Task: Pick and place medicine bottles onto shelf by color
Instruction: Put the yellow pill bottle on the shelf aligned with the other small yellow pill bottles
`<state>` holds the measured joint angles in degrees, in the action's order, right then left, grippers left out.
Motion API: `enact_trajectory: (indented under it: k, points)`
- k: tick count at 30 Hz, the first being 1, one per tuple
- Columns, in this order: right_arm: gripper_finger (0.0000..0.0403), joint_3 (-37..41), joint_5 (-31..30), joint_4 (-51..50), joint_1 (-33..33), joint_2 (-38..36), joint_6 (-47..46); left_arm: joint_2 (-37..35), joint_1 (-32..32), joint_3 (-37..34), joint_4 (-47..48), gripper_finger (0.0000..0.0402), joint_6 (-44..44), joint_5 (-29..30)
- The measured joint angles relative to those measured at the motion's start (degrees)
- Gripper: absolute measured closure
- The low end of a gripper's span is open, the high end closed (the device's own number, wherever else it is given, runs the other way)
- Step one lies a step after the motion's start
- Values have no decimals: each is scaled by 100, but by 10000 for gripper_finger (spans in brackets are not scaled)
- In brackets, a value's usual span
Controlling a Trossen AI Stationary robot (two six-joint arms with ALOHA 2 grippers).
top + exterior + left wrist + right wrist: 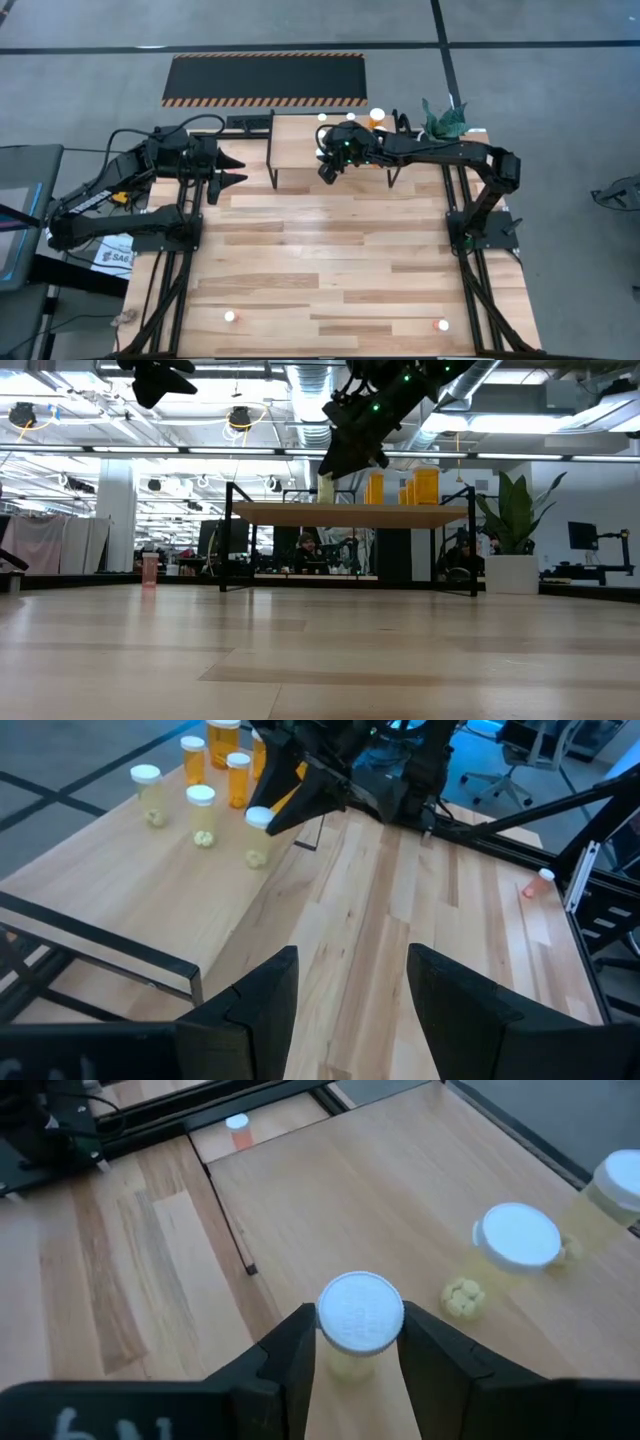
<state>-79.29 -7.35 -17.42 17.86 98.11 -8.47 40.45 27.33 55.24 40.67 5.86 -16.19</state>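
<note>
Your right gripper is over the light-wood shelf, near its front edge. Its fingers are closed partway on a pale yellow-green medicine bottle, one finger against each side just under the white cap. In the low view the bottle's base looks to be at the shelf top, though you cannot tell from here whether it is resting or just clear of the board.

Two more pale yellow-green bottles stand upright on the shelf just beside the held one, apart from each other; the farther one is partly cut off in the right wrist view. The left wrist view shows the same three pale bottles in a loose group, with orange bottles standing behind them at the shelf's far corner. In the low view the orange ones are bunched toward the end of the shelf nearest the potted plant.

Your left gripper hangs above the worktop beside the shelf's other end, well apart from the bottles. Its fingers are spread with nothing between them.

One red-pink bottle stands on the worktop by itself. The high view shows two white-capped bottles near the worktop's front edge, one toward the left arm's side and one toward the right arm's side.
</note>
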Motion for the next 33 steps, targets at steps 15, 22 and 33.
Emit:
enact_trajectory:
  k: [15, 22, 33]
  points:
    - [245, 4, -7, -112, 24, 6, -2, 0, 2, 0, 75, 226, -6, -11]
    - [245, 9, -13, -121, 29, 11, 2, 0, 2, 0, 74, 226, -27, -13]
    - [193, 9, -17, -102, 29, 4, 119, 0, 2, 0, 74, 226, -28, -16]
